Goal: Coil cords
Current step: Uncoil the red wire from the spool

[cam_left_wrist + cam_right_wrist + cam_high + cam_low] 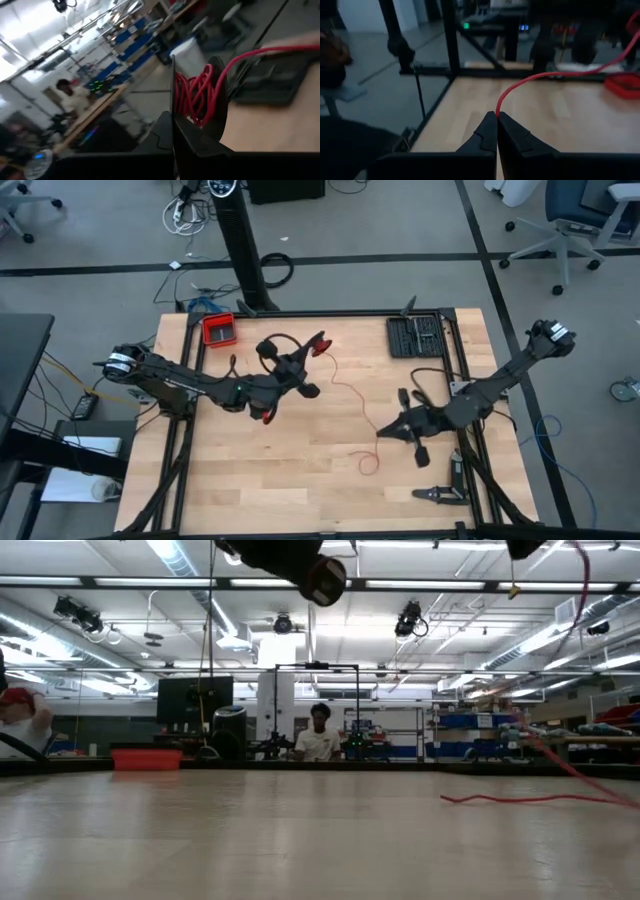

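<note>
Red cord (540, 77) is pinched in my closed right jaws (496, 116), coils wound on a spool in my closed left jaws (200, 107) (loosely): tugging could unravel them.

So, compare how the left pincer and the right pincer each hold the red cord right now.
The left pincer is shut on the rim of a spool wound with the red cord; the right pincer pinches just one single strand. The left pincer sits toward the table's far middle, near the red tray; the right pincer sits lower on the right side. Both hold the same cord, the left by its spool.
</note>
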